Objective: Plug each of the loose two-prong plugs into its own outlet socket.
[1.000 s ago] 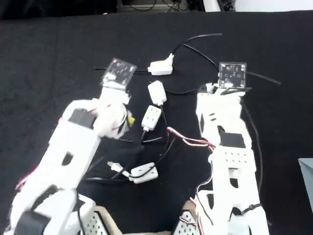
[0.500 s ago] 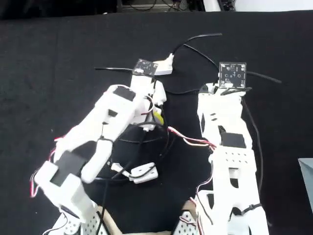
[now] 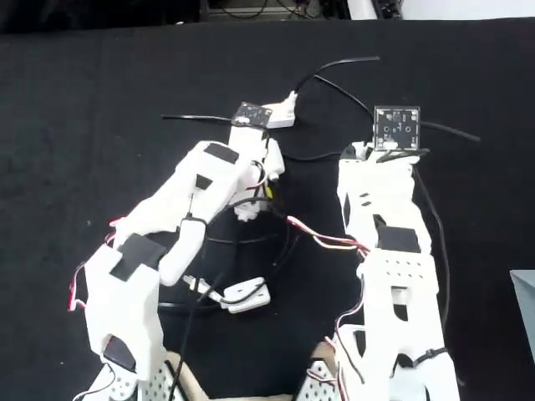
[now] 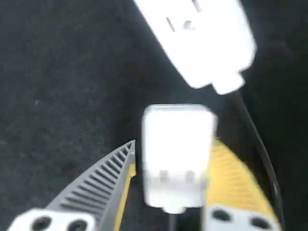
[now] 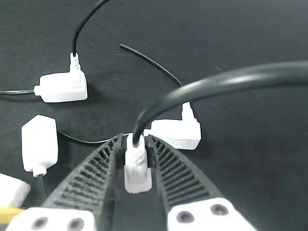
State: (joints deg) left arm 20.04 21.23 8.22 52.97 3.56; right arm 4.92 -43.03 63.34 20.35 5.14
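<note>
My right gripper (image 5: 134,142) is shut on a small white plug (image 5: 136,169) whose thick black cable (image 5: 216,84) arches away overhead. Just beyond its fingertips lies a white socket block (image 5: 175,132). My left gripper (image 4: 174,144) is open and straddles a white block with two slots (image 4: 178,159). The yellow finger (image 4: 231,183) is against one side of it and the grey finger (image 4: 96,192) is close to the other. A second white block (image 4: 202,38) lies just past it. In the high view the left arm (image 3: 209,188) stretches over the middle cluster.
Another white socket (image 3: 247,294) with a loose two-prong plug (image 3: 196,284) lies near the arm bases. A white block (image 3: 280,113) sits at the back. Thin black cables (image 3: 334,83) criss-cross the black cloth. A grey box edge (image 3: 525,301) is at the right.
The left arm swung from the left side to the middle and lowered its gripper around the white block. The right arm has stayed still with its plug.
</note>
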